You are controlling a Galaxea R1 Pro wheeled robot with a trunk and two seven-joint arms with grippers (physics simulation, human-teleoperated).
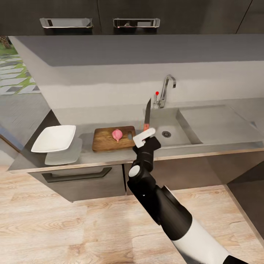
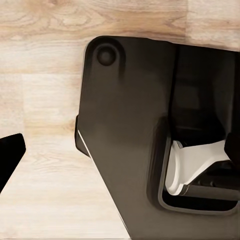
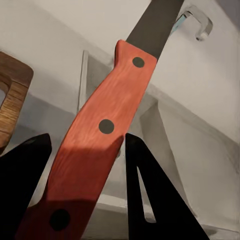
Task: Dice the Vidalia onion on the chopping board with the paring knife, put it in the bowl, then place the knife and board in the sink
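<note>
The right gripper (image 1: 144, 136) has its dark fingers (image 3: 145, 185) closed on the red-brown handle of the paring knife (image 1: 147, 114), held just beside the chopping board (image 1: 106, 142), over the near rim of the sink (image 1: 190, 124). The knife's long axis runs near upright, tip pointing up toward the wall and tap (image 1: 165, 90). The onion (image 1: 117, 134) already sits whole on the board; dicing, filling the white bowl (image 1: 55, 138) at the countertop's (image 1: 88, 156) far left, and sinking knife and board all remain. The left gripper's jaw state cannot be told.
</note>
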